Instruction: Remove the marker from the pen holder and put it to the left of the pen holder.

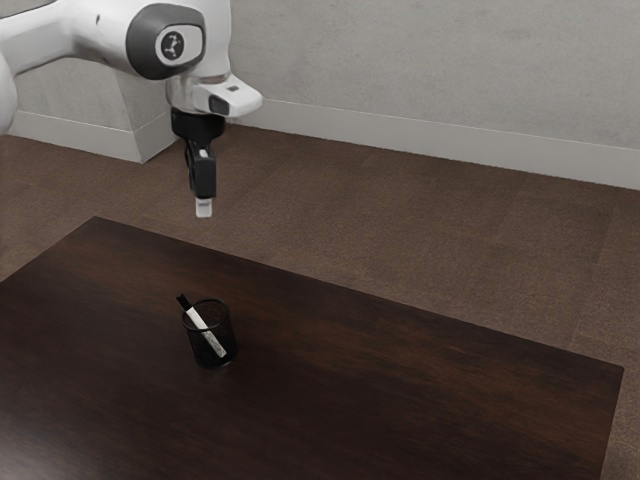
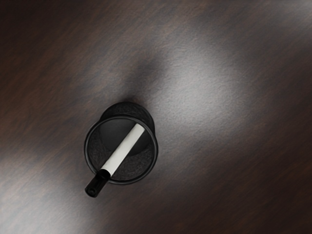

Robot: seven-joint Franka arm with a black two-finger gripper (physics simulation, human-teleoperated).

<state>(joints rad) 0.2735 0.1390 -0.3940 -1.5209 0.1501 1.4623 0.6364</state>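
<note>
High over the table, the black gripper (image 1: 204, 208) points down in the exterior view, well above the pen holder and apart from it; whether its fingers are parted cannot be made out. A round black mesh pen holder (image 1: 226, 330) stands upright on the table. The marker (image 1: 206, 330), white with a black cap, leans inside it, its capped end sticking out over the rim toward the exterior view's left. From above, the wrist view has the pen holder (image 2: 156, 151) with the marker (image 2: 123, 152) slanting across its opening and the cap past the rim.
The dark wooden table (image 1: 400, 380) carries the pen holder; its far edge runs slanting across the exterior view, with brown carpet (image 1: 420, 220) beyond. A grey wall (image 1: 430, 70) with a pale baseboard stands behind.
</note>
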